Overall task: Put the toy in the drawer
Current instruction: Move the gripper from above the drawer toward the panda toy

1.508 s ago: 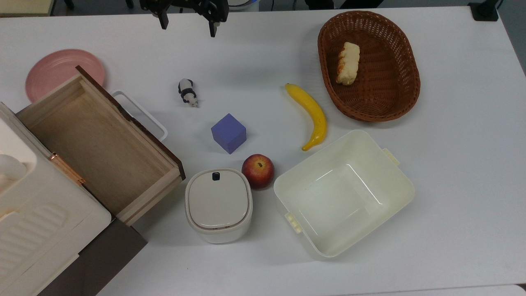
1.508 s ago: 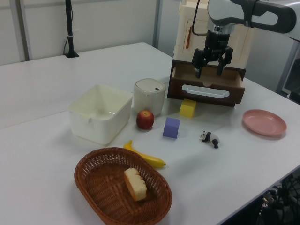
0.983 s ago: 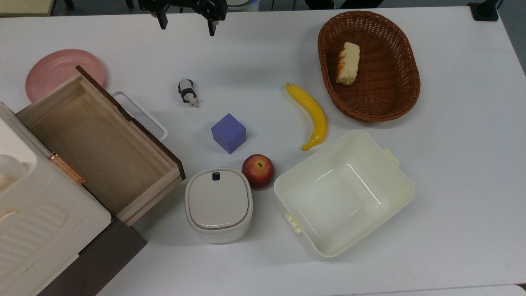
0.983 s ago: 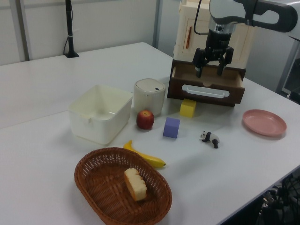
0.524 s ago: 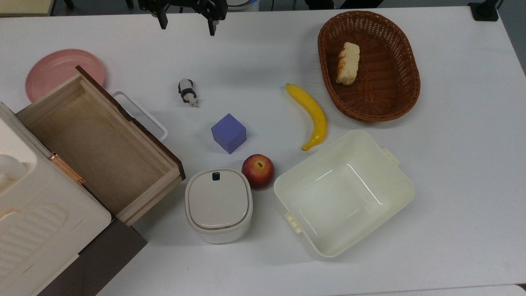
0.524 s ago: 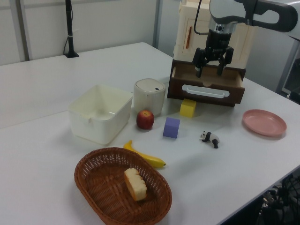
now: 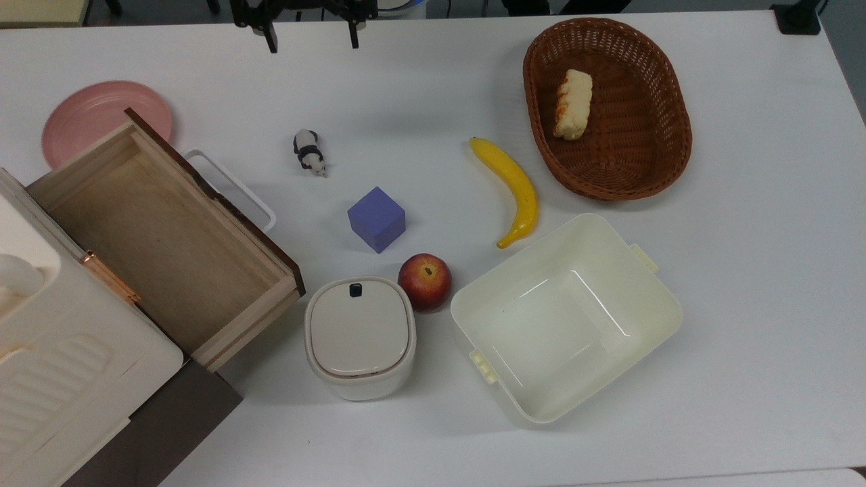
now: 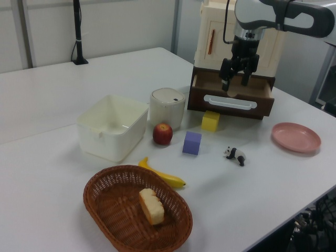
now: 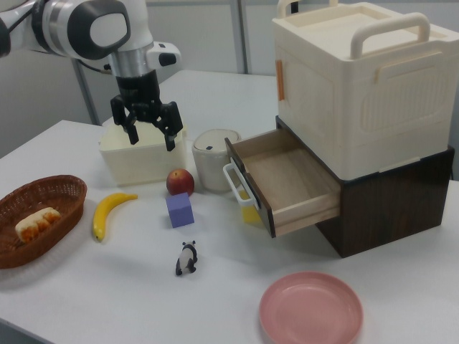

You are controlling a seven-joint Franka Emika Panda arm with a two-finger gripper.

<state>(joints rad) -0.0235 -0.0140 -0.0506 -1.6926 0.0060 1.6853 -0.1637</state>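
Drawer (image 7: 162, 237) is seen pulled open at the top view's left, its wood floor bare, with a pink plate (image 7: 88, 118) just behind its far corner. Toy (image 7: 309, 152) is found on the table to the drawer's right, apart from it and near the cube (image 7: 377, 218); its place is unchanged from half a second ago. Gripper (image 7: 312, 37) is held high above the table at the top view's upper edge, fingers spread wide with nothing between them, and has been turned about its axis since then, as the left view shows. Banana (image 7: 512, 189) and basket (image 7: 666, 128) are placed further right.
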